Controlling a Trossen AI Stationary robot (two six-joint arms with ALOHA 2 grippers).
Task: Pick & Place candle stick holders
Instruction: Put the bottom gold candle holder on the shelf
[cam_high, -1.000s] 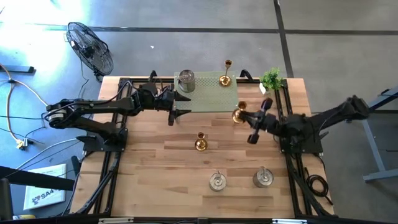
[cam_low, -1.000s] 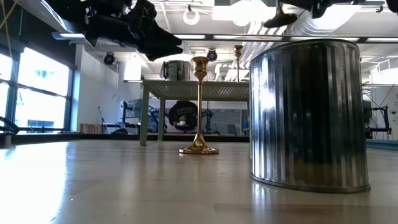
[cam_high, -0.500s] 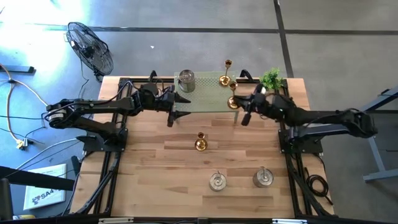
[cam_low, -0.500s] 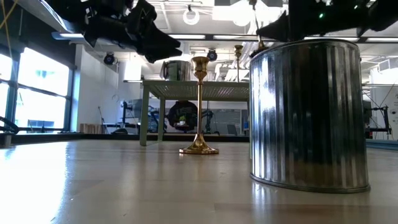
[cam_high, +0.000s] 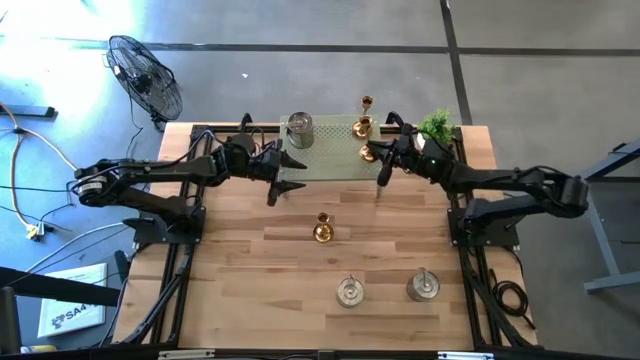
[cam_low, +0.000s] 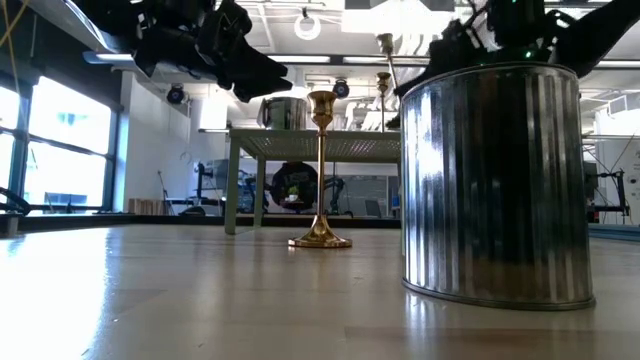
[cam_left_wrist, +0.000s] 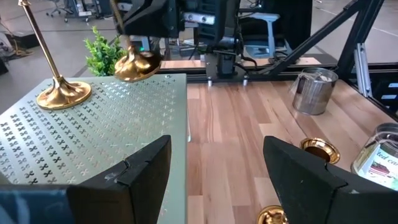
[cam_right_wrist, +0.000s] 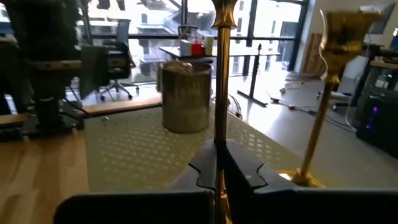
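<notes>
A thin gold candle holder (cam_high: 367, 150) with a round base and a slender stem is clamped by the stem between the closed fingers of the right gripper (cam_high: 381, 152). It is held tilted over the right end of the green perforated stand (cam_high: 335, 152) at the table's (cam_high: 250, 280) far edge, its base raised off the mesh. A second gold holder (cam_high: 362, 127) is seen upright on the stand's far right corner, and a squat silver one (cam_high: 299, 130) at its far left corner. A third gold holder (cam_high: 322, 229) is stood near the table's middle, and two more silver holders (cam_high: 349, 291) (cam_high: 422, 286) near the front edge. The left gripper (cam_high: 277, 181), with fingers apart and empty, is held at the stand's left front corner.
</notes>
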